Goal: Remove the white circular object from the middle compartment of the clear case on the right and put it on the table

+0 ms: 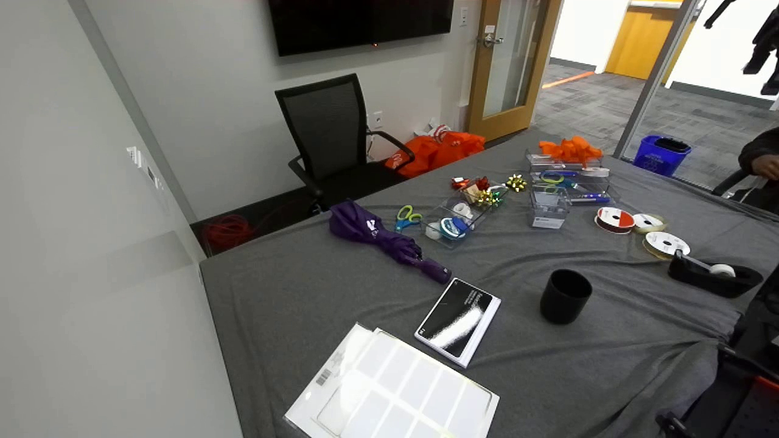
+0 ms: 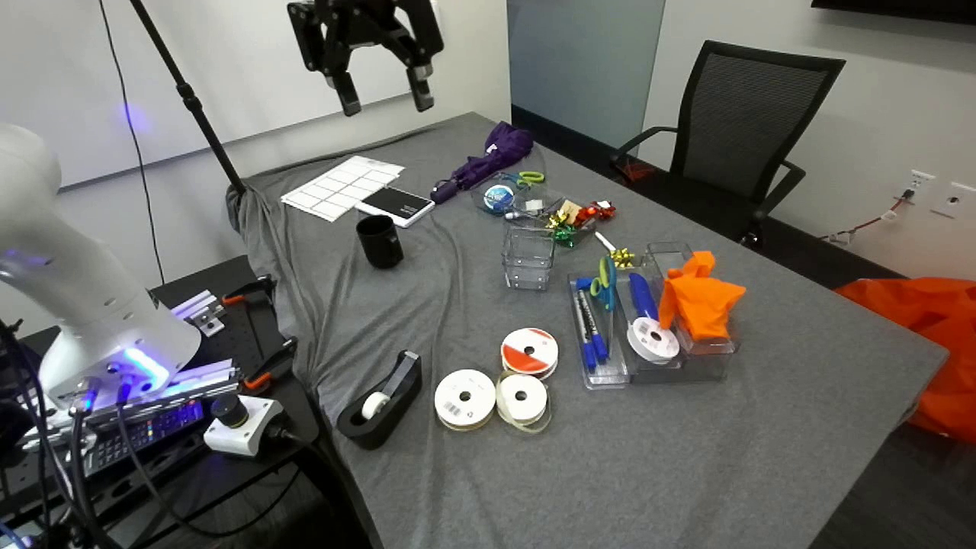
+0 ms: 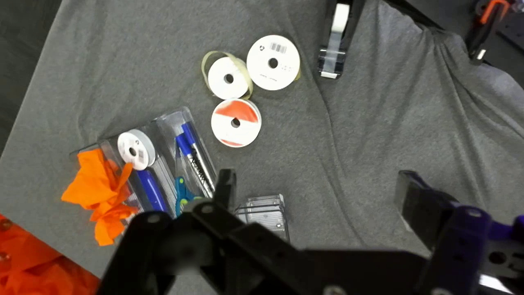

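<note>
Apparently has none of the job done yet. Hovers high, at eleven o'clock in an exterior view, with a wide-spread, empty end effector. Must lift the white spool, at nine o'clock in the wrist view, from the middle compartment of the clear case and set it on the bench.

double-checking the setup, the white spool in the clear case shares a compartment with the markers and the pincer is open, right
The spool isn't with the markers: the wrist view shows it in the middle compartment, the markers in an outer one. The rest holds: it is in the clear case, and the pincer is open.
</note>
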